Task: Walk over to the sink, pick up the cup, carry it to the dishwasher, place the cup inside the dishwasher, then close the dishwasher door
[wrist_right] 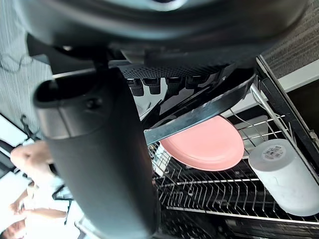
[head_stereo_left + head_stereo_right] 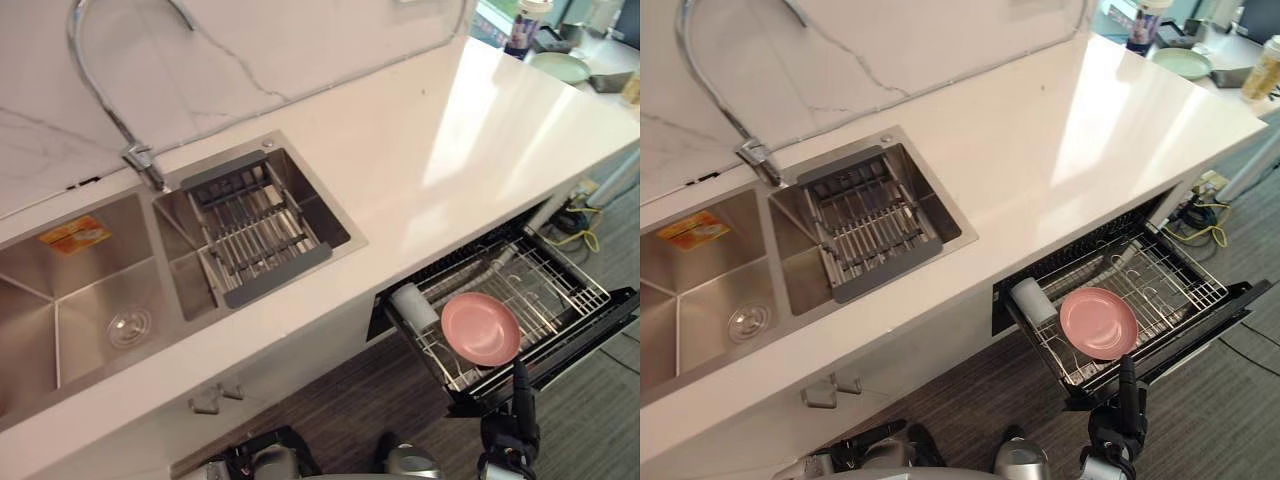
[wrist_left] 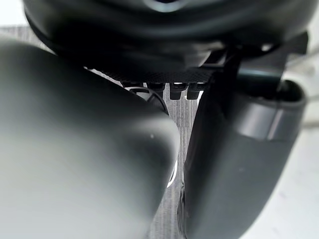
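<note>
The cup (image 2: 413, 305), a smooth pale cylinder, lay on its side in the thin wire rack (image 2: 565, 280) of the open dishwasher (image 2: 585, 335), just beside a round, matte pink plate (image 2: 480, 328). My right hand (image 2: 510, 435) held nothing, and its dark fingers (image 2: 520, 385) pointed at a slant down toward the dishwasher's black front edge. My left hand (image 3: 229, 164) hung low; whether it was open I could not tell. The glossy white table (image 2: 420, 150) ran above the rack.

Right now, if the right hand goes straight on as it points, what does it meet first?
The right hand would probably meet the dishwasher rack at its front edge first, the pink plate just behind; depth is unclear.
</note>
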